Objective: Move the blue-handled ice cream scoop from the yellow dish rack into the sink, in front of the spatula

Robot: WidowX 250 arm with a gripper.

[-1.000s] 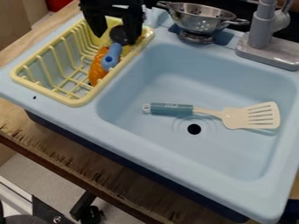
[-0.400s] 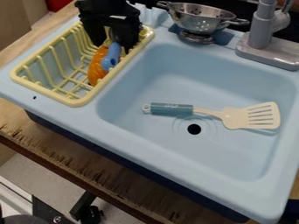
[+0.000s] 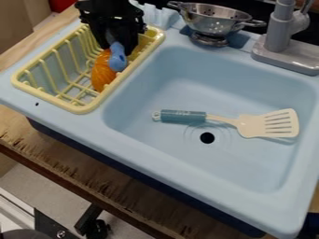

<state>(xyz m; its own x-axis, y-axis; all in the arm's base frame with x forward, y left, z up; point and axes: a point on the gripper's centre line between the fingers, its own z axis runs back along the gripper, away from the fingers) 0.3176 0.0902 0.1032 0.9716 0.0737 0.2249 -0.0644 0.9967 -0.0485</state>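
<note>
Camera view: one rack (image 3: 76,108), one orange item (image 3: 101,72), one blue-handled utensil (image 3: 117,59) inside; one gripper (image 3: 116,49) downward above, opening and hold indeterminable.

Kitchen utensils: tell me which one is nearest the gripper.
The blue-handled utensil in the yellow rack, right at the gripper; the cream slotted spatula lies apart in the sink.

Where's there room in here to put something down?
The sink has bare floor behind and in front of the spatula. The rack has a gap between the orange thing and its near end. It's crowded around the gripper and blue handle.
</note>
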